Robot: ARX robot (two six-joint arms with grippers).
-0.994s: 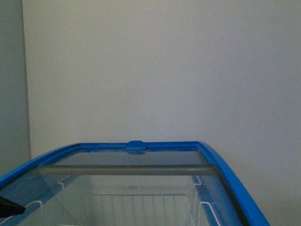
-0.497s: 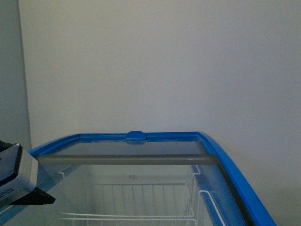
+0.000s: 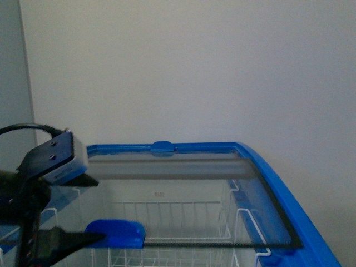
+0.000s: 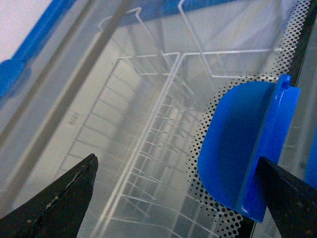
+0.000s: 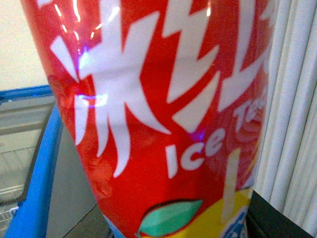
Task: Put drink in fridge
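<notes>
The fridge (image 3: 267, 172) is a chest cooler with a blue top rim, seen from above. Its glass lid (image 3: 194, 189) carries a blue handle (image 3: 115, 233) on its near edge. A white wire basket (image 3: 172, 214) shows through the glass. My left gripper (image 3: 97, 210) is open over the lid. In the left wrist view the left gripper (image 4: 176, 168) straddles the handle (image 4: 242, 148), with one dark finger (image 4: 287, 198) right against the handle's ridge. The ice tea bottle (image 5: 158, 124), red with white lettering, fills the right wrist view. My right gripper is shut on it, with two dark fingers (image 5: 277, 218) showing.
A plain pale wall (image 3: 194, 72) stands behind the fridge. In the right wrist view the fridge's blue rim (image 5: 34, 173) lies beside the bottle, and a white ribbed surface (image 5: 292, 99) is on the other side.
My left arm has come up into the front view from the lower left. The lid's blue handle and near edge now show, and the fridge's back rim sits higher in the picture.
</notes>
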